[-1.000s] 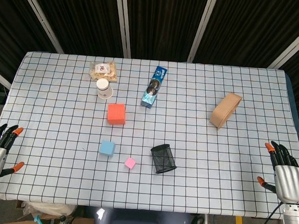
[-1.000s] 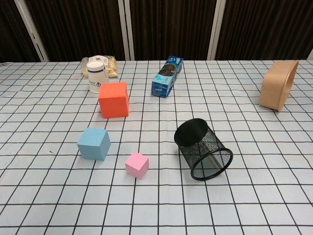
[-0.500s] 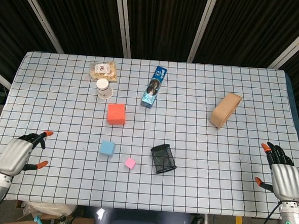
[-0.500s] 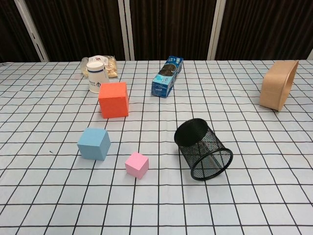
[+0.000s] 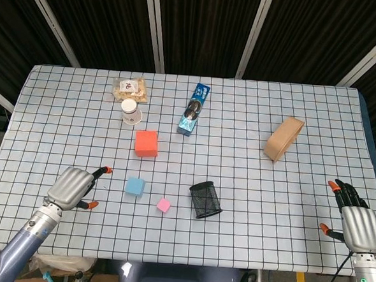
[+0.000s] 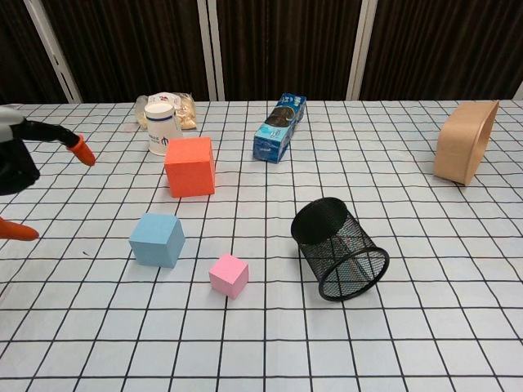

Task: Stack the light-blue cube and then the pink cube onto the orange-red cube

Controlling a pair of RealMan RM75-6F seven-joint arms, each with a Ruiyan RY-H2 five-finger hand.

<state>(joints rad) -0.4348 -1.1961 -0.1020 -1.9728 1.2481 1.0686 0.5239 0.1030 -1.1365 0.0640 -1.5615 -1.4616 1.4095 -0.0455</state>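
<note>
Orange-tipped fingers of the left hand (image 5: 72, 187) spread empty (chest view crops it); right hand (image 5: 359, 227) likewise.

Small cube (image 6: 228, 275) between larger cube (image 6: 157, 239), basket (image 6: 340, 249)

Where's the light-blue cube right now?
Head view: light-blue cube sits left of centre, between the left robot hand and pink cube, nearer than the orange-red cube.

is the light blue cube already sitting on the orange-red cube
No, the light-blue cube rests on the table, apart from and nearer than the orange-red cube.
</note>
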